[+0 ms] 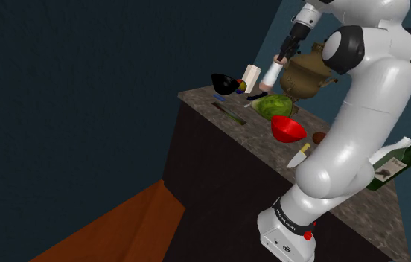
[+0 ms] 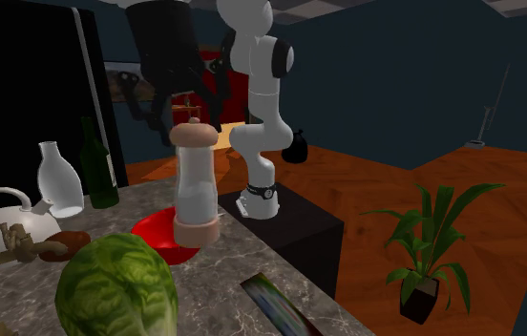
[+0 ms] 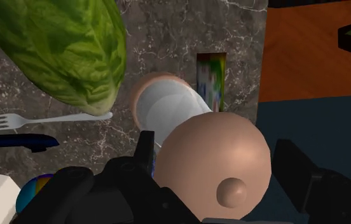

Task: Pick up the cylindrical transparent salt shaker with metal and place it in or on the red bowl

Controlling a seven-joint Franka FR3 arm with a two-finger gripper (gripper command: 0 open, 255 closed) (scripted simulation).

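We see the pincer (image 1: 281, 56) clamped on the cap of the salt shaker (image 1: 272, 73), holding it tilted above the tabletop (image 1: 249, 124). In the shoulder view, the lettuce (image 1: 274, 105) sits at six o'clock from the shaker and the red bowl (image 1: 287, 128) at five.

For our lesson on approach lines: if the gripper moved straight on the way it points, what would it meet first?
The gripper holds the salt shaker in its jaws; moving on, the shaker's base would probably touch the bare marble counter beside the lettuce first.
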